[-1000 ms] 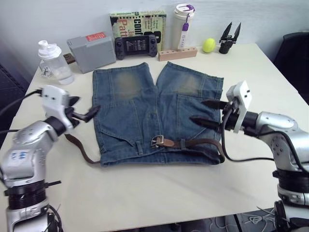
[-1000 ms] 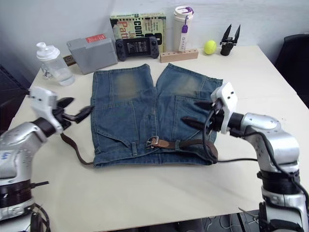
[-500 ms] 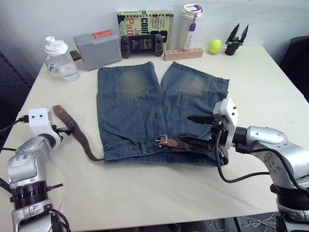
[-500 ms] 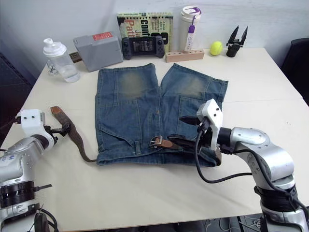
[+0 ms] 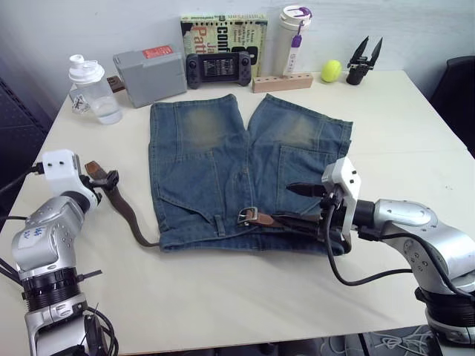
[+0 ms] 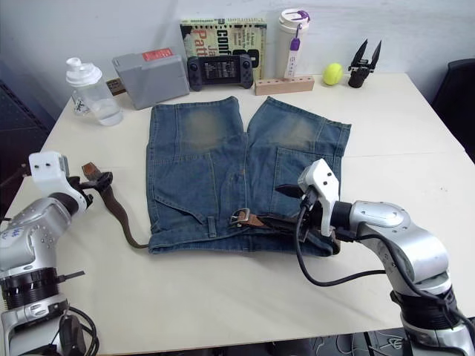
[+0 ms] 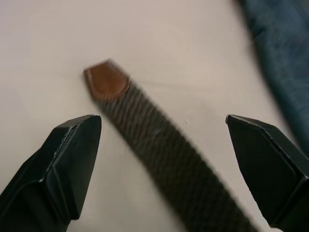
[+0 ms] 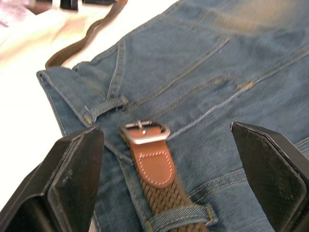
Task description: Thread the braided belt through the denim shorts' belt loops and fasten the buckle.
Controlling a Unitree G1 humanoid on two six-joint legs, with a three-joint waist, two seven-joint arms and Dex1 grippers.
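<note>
The denim shorts (image 5: 245,174) lie flat on the surface (image 5: 245,297), waistband toward the robot. The braided belt (image 5: 126,215) runs through the belt loops (image 8: 181,216) on the right half of the waistband, and its free end trails out past the shorts' left edge.

The left hand (image 7: 164,140) is spread, its fingers (image 7: 72,159) straddling the belt's leather tip (image 7: 106,81) without touching it. The right hand (image 8: 166,145) is also spread wide over the waistband, with the buckle (image 8: 145,132) lying unfastened on the denim just ahead of it, between its two fingers (image 8: 72,169).
</note>
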